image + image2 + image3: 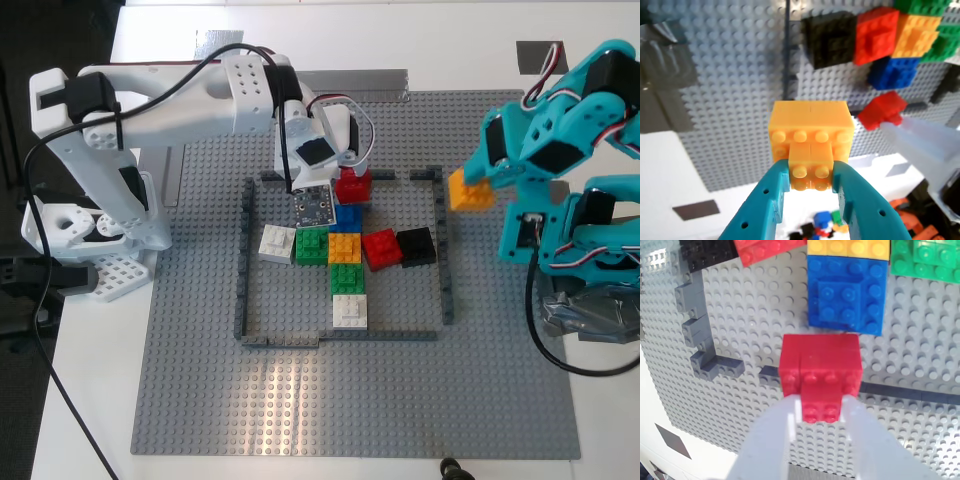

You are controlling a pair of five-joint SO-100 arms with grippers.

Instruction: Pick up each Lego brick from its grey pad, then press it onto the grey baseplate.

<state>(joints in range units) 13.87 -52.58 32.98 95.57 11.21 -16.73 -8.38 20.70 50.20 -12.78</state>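
Bright red square studded plastic Lego brick (821, 371): lifted clear above the large mid-grey studded Lego baseplate (400, 400), near the far side of the baseplate's thin dark-grey rectangular frame, just beyond a blue brick.

Orange-yellow square studded plastic Lego brick (810, 136): also raised, at the exterior view's right, just outside the frame's right side, over the baseplate.

1 flat dark-grey square pad (540, 55) lies bare on the white surface past the baseplate's far right corner in the exterior view.
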